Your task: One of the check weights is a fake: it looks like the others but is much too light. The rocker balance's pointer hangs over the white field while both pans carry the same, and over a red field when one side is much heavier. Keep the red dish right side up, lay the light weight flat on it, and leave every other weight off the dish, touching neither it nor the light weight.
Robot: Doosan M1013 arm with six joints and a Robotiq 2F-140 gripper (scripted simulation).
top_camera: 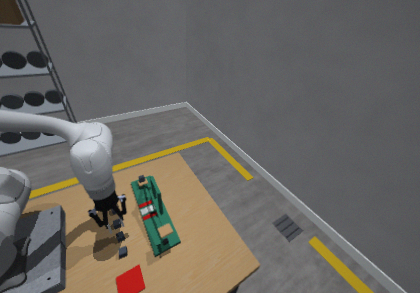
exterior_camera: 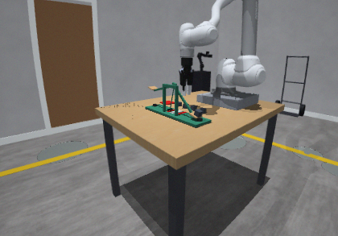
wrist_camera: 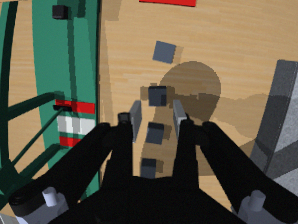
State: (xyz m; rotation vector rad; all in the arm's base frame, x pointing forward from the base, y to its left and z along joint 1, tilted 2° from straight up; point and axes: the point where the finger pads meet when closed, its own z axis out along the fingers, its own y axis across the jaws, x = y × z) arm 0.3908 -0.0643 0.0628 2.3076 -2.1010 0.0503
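Observation:
My gripper [top_camera: 115, 225] [exterior_camera: 187, 91] [wrist_camera: 157, 109] is part open and empty, above a row of dark square weights on the table. The nearest weight [wrist_camera: 157, 96] shows between and just ahead of the fingertips, another weight [wrist_camera: 155, 133] just behind. A further weight [wrist_camera: 164, 51] [top_camera: 123, 251] lies at the row's dish end, one [wrist_camera: 148, 167] at the other. The green balance [top_camera: 173, 239] [exterior_camera: 203, 122] [wrist_camera: 45, 50] has a weight [top_camera: 141, 178] [exterior_camera: 198, 113] on its lowered pan; the other pan [top_camera: 165, 229] [exterior_camera: 153, 88] is raised and bare. The pointer lies over a red field [wrist_camera: 87, 107]. The red dish [top_camera: 131, 279] [exterior_camera: 166, 102] [wrist_camera: 167, 2] lies flat, bare.
The balance stands close beside the row of weights, its uprights and beam rising above the table [top_camera: 210, 247] [exterior_camera: 141, 130]. The robot's grey base plate [top_camera: 52, 242] [exterior_camera: 241, 101] [wrist_camera: 280, 100] is on the row's other side.

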